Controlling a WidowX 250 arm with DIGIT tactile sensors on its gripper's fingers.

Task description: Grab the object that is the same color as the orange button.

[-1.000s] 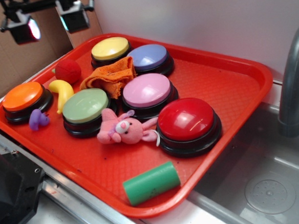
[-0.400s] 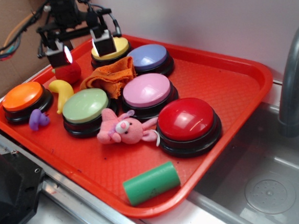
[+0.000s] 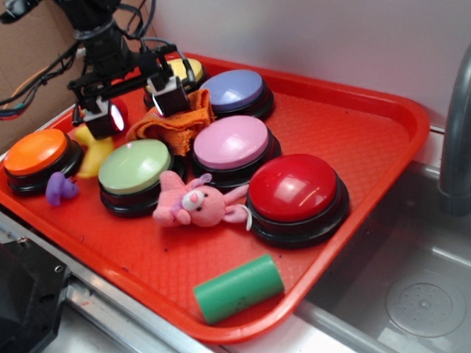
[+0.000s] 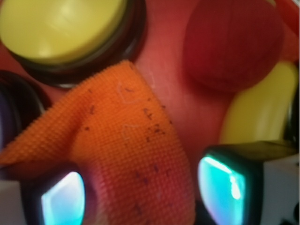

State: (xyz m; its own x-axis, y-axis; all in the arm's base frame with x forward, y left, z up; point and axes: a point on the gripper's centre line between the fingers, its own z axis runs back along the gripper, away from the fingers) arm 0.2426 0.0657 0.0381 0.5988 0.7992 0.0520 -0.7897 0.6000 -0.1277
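The object, a small orange woven cloth [image 3: 175, 122] [image 4: 122, 140], lies in folds on the red tray between the yellow, green and pink buttons. The orange button [image 3: 36, 152] sits at the tray's left corner. My gripper [image 3: 138, 110] [image 4: 143, 192] is open and low over the cloth's left part. In the wrist view the cloth fills the gap between my glowing fingertips [image 4: 224, 183], with only a thin strip of red tray beside the right one. The pads are not pressed on it.
A red ball [image 4: 234, 44] and a yellow banana toy [image 4: 258, 112] lie just beside my right finger. The yellow button [image 4: 61, 26], purple, pink [image 3: 231, 142], green [image 3: 134, 166] and red [image 3: 293, 187] buttons, a pink bunny [image 3: 190, 204] and a green cylinder [image 3: 238, 288] share the tray [image 3: 361, 127]. A sink is at the right.
My gripper has come down from high above the tray's far left corner and moved right, and now straddles the orange cloth. The yellow banana has shifted; the other objects have not moved.
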